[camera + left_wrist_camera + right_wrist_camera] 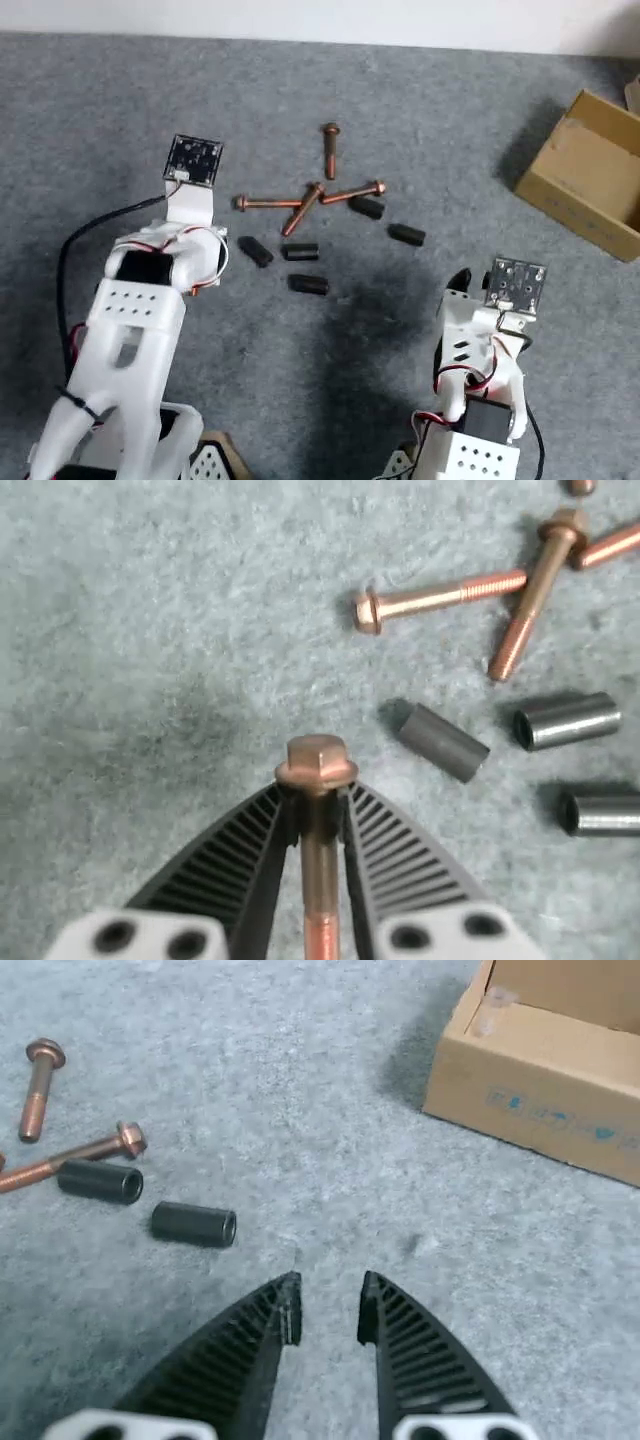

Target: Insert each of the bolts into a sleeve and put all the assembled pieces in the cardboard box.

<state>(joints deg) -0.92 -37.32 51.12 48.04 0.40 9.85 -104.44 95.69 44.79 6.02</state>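
My left gripper point(318, 798) pinches a stiff, probably slick copper bolt point(317, 764) below its head; right gripper point(328, 1308) gapes empty.

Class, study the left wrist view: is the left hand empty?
No, the left hand is clamped on a copper bolt just below its head.

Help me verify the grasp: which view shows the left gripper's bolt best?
Left wrist view: the held bolt is clamped in the left gripper, head outward. The high view has the left arm over it; the right wrist view faces elsewhere.
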